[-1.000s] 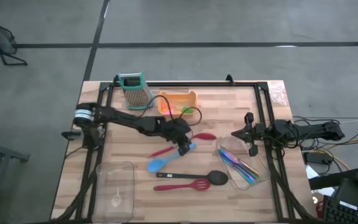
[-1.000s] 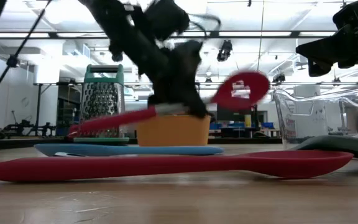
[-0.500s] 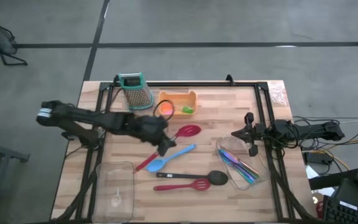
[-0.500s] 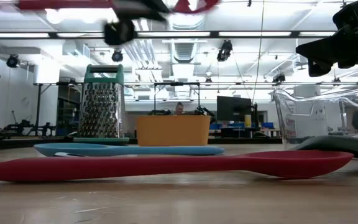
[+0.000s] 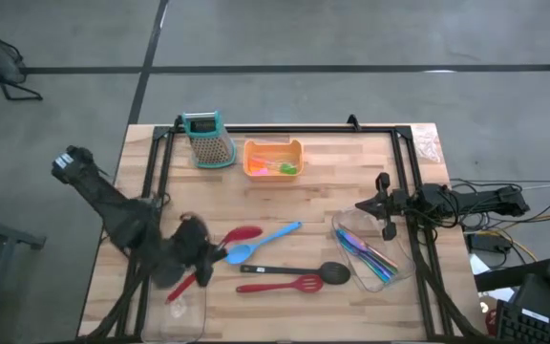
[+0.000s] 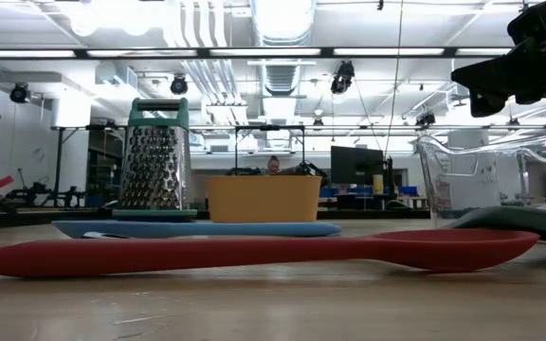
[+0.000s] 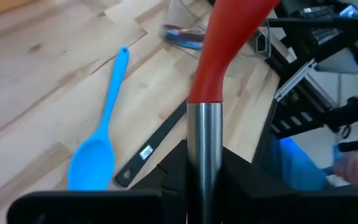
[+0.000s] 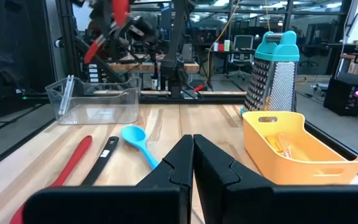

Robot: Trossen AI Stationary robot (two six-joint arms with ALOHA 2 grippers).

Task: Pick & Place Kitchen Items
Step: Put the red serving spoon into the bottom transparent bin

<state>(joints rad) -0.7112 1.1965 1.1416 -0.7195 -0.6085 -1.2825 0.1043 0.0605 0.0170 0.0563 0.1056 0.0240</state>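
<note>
Utensils are on the move! The counter (image 5: 351, 162) carries the teal-topped grater (image 5: 208, 139) and orange tray (image 5: 273, 158) at the far side, with a clear bin (image 5: 181, 304) near left and another (image 5: 363, 250) at right holding shiny cutlery. In the last second the left hand (image 5: 191, 260) lifted the red spoon (image 5: 220, 250) from mid-counter and swung it to the near-left bin, so a drop looks close. Blue spoon (image 5: 261, 241), black spoon (image 5: 299, 271) and red slotted spatula (image 5: 280, 285) wait in the middle. The left wrist view shows the fingers clamped on the spoon's metal neck (image 7: 204, 134); the low view misses that arm entirely. The right hand (image 5: 382, 205), closed and empty, idles at the right edge.
</note>
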